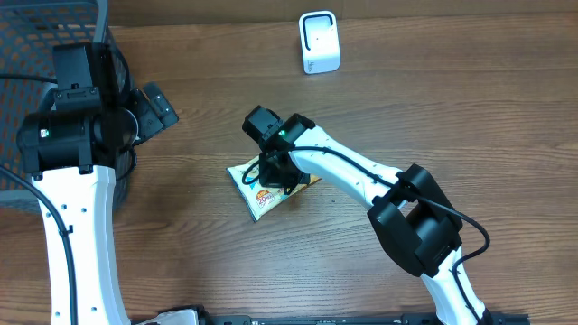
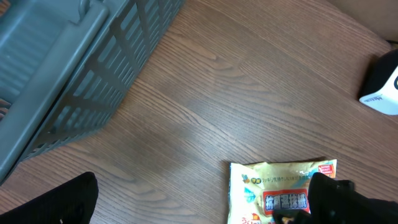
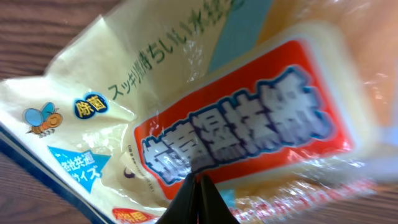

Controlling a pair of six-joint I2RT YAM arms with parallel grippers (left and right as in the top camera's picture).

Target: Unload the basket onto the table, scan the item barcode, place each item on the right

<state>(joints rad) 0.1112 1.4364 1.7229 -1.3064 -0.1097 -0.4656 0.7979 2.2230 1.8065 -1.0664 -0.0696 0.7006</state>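
The item is a cream snack-style packet [image 1: 249, 193] with a red label, lying on the wood table near the middle. My right gripper [image 1: 276, 175] is down on its upper part. In the right wrist view the packet [image 3: 236, 124] fills the frame, and the right gripper [image 3: 199, 182] is shut, its tips over the film by the lower edge of the red label. No barcode shows on the visible face. The white scanner [image 1: 319, 42] stands at the back of the table. My left gripper [image 1: 157, 106] hangs open by the basket, apart from the packet [image 2: 273, 180].
A dark grey mesh basket [image 1: 36, 54] fills the back left corner, and its wall [image 2: 68, 68] shows close in the left wrist view. The scanner [image 2: 384, 93] sits at that view's right edge. Bare wood lies between the packet and the scanner.
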